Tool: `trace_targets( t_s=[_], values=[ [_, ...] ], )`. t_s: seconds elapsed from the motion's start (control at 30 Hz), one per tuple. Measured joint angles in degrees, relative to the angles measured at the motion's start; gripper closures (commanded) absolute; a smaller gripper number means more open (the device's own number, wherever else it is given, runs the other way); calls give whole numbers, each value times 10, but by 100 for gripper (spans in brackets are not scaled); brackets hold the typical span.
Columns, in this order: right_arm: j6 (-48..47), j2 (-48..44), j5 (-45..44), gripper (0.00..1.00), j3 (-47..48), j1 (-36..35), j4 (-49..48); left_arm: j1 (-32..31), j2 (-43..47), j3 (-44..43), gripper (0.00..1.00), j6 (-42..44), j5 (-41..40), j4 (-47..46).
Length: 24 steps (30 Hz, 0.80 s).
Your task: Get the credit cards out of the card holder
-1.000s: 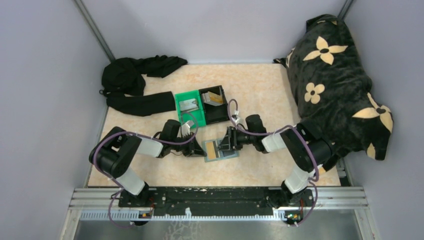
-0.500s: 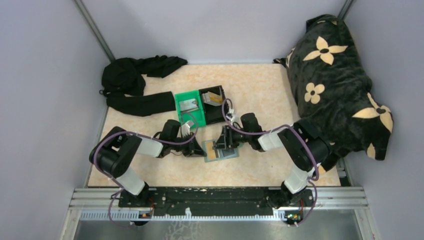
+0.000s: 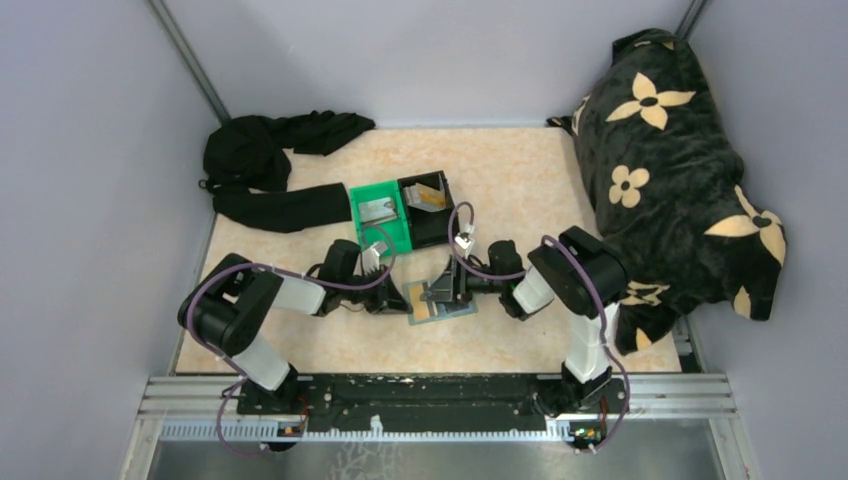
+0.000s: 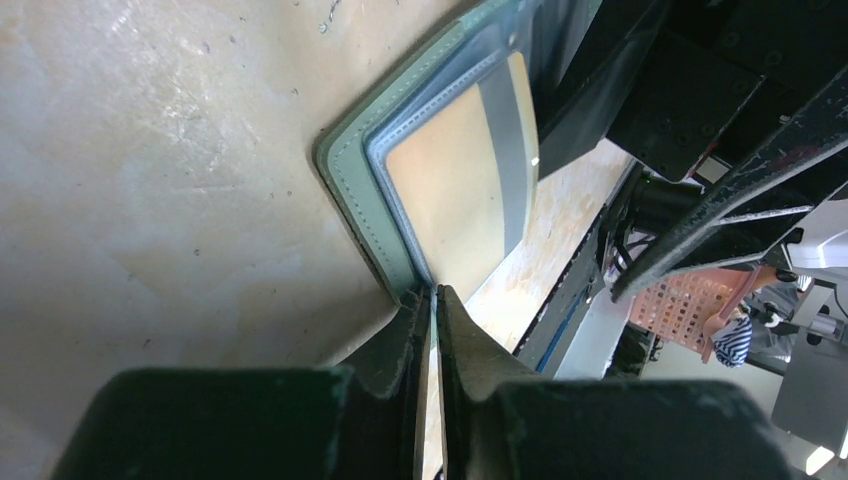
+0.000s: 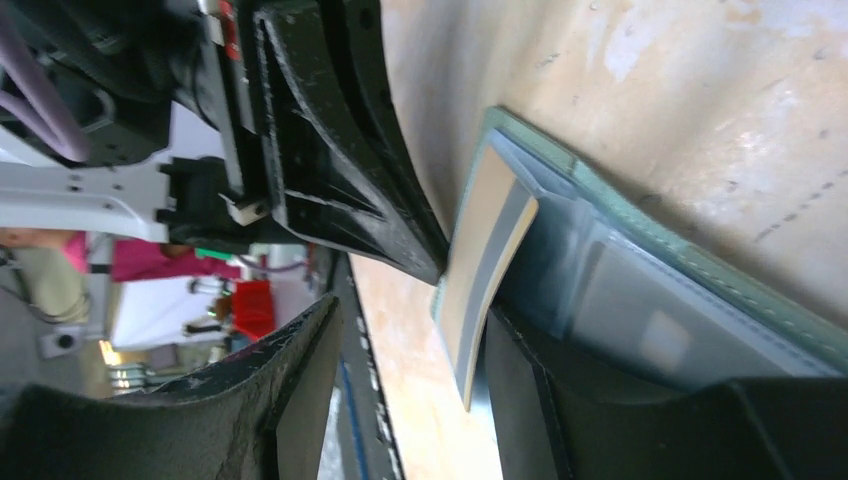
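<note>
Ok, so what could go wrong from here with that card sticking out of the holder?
The right gripper is open around the tan card, which sits tilted and only partly out of the card holder. Closing could catch the pocket's edge too, or bend the card. The left gripper pinches just a thin edge of the holder, so a pull might slip it free and drag the holder along.

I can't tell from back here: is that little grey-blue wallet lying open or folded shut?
Open. The card holder lies spread flat, both inner panels facing up, with a tan striped card showing in one.
</note>
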State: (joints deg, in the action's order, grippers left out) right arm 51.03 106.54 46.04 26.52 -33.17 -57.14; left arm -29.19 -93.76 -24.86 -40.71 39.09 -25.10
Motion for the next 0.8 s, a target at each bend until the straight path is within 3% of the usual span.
trace_targets(
  t_s=[0.17,0.27,0.57,0.8],
  values=[
    [106,70,29,47,-15,0,-168,0,2,2,87,0,0,0],
    [125,80,29,47,-19,0,-196,0,2,2,87,0,0,0],
    [60,45,18,46,10,-23,-73,0,2,3,87,0,0,0],
    [47,44,17,46,25,-37,-45,1,7,5,87,0,-1,3]
  ],
)
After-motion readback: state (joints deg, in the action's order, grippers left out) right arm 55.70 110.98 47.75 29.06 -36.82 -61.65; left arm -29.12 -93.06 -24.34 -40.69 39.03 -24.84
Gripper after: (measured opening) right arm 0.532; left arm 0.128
